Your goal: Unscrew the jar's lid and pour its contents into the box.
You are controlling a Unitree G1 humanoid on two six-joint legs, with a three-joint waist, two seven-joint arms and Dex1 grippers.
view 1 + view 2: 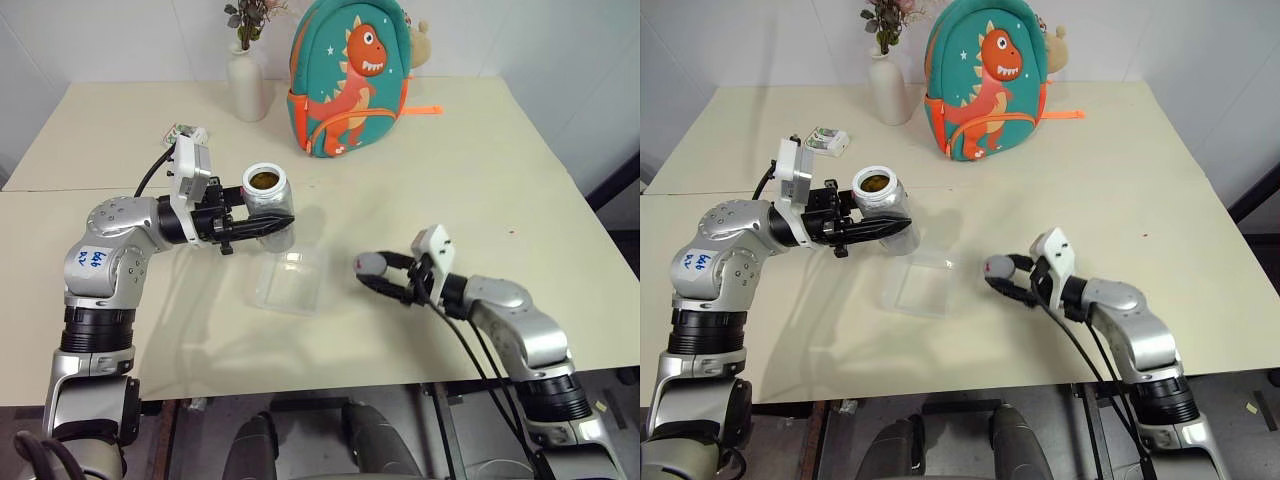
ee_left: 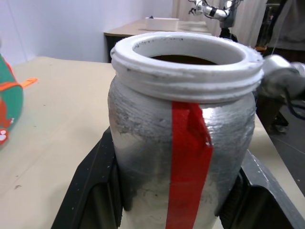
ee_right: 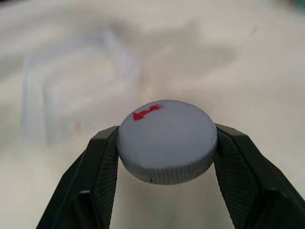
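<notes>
Gripping open jar [image 1: 268, 196] between left fingers [image 1: 262, 228], lid [image 1: 370, 264] between right fingers [image 1: 388, 290]

Open counter [image 1: 480, 150] is lying between the box [image 1: 290, 283] and the right gripper [image 1: 385, 281]. The left gripper [image 1: 262, 228], clamped on the jar [image 1: 268, 203], is occupying the space just behind the box. Vase [image 1: 246, 85] and backpack [image 1: 350, 75] are blocking the far edge.

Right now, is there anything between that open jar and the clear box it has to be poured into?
Nothing visible. The left gripper holds the jar upright just above the box's far edge; the lid is off, held aside by the right gripper.
</notes>
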